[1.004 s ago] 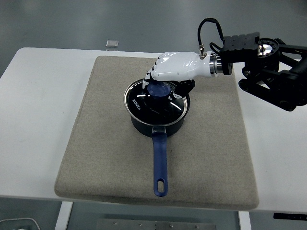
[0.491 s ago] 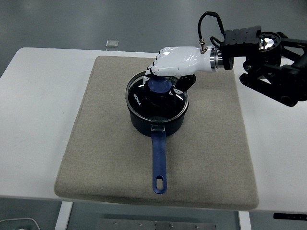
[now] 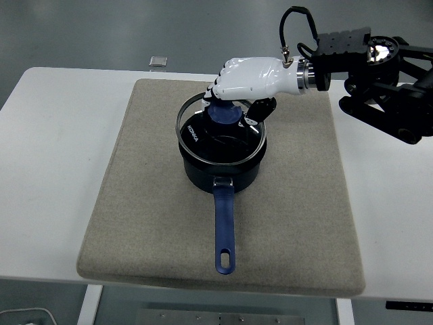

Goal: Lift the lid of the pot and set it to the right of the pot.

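Pot lid (image 3: 220, 132): glass, with a blue knob, held tilted just above the dark blue pot (image 3: 220, 169), far edge raised off the rim. My right hand (image 3: 247, 84), white-shelled, reaches in from the right and its fingers are clamped around the knob. The pot stands on a grey mat (image 3: 135, 203) on the white table (image 3: 54, 135), long handle pointing toward me.

We have a single head view, mounted high on the robot's side, facing forward and down. The white table (image 3: 61, 135) fills most of the frame, near edge at the bottom, grey floor beyond its far edge. The right arm (image 3: 379, 88) enters from the right edge.
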